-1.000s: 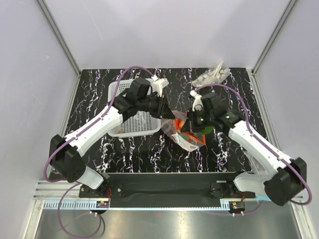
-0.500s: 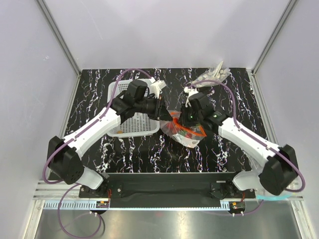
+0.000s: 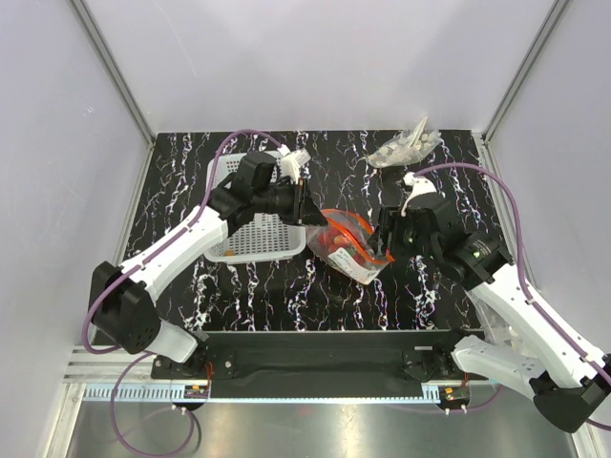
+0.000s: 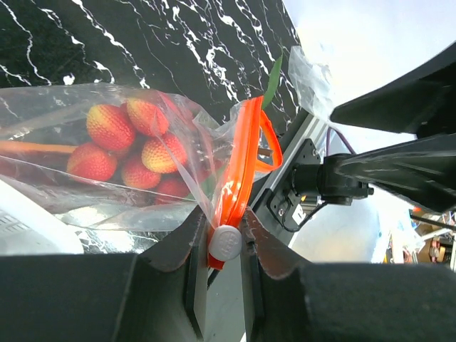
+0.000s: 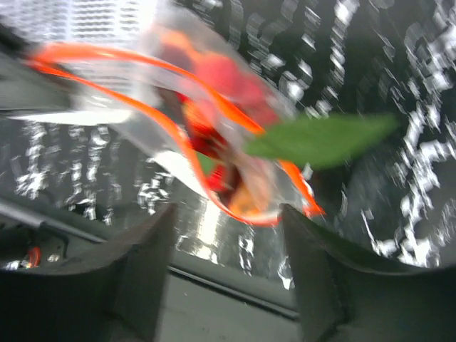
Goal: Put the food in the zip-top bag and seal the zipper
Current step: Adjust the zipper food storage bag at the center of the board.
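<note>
One white basket [image 3: 229,250], then one zip-top bag [image 3: 351,246] just beside it on the surface [image 3: 286,286], holding about six red pieces [image 4: 135,149] and one green leaf [image 5: 320,139], which pokes out the mouth and could jam the zipper [image 4: 239,174]. The left fingers [image 4: 192,256] clench that strip; the right fingers [image 5: 142,271] gape empty on the bag's far side from the basket.

White lattice basket [image 3: 272,239] sits on the black marbled table [image 3: 286,296], around 10 o'clock from centre. Crumpled clear plastic wad [image 3: 406,146] is off around 1 o'clock by the far edge, well apart from the basket.
</note>
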Controlling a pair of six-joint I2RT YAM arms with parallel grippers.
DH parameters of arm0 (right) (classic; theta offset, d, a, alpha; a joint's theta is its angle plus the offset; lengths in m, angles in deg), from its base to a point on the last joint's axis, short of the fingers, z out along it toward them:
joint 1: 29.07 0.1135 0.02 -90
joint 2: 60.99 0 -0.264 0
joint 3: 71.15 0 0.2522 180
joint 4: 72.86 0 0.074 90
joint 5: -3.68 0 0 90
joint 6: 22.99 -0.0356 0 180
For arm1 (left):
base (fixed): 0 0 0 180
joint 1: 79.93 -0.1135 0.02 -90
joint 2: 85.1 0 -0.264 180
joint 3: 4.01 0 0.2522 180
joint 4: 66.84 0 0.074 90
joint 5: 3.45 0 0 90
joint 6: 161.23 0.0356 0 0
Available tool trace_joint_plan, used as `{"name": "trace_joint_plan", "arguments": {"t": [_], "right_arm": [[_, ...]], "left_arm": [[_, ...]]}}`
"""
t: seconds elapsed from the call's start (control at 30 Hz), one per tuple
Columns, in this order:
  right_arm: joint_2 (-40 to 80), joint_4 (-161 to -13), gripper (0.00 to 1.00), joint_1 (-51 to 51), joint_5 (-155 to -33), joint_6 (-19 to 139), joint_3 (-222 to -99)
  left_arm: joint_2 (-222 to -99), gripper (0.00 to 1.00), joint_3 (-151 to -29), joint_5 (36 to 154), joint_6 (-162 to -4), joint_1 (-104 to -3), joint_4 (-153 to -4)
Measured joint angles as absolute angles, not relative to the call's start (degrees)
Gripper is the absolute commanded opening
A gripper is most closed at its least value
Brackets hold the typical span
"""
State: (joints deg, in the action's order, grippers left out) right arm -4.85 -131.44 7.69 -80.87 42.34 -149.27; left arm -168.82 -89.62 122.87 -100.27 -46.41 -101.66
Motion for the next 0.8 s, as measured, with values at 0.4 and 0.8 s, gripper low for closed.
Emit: {"name": "trace_joint_plan", "arguments": {"t": [0.4, 0.8], "right_arm": [[-1.4, -134.2, 0.90, 4.5, -71.2, 35.0, -145.5], [2.9, -122.9, 0.42, 0.1, -79.3, 31.0, -143.6]], "left_arm": [[-168.3, 0.00, -88.8, 123.0, -100.8, -46.9, -100.8], [-166.8, 0.00, -87.0, 123.1, -100.8, -46.9, -100.6]]}}
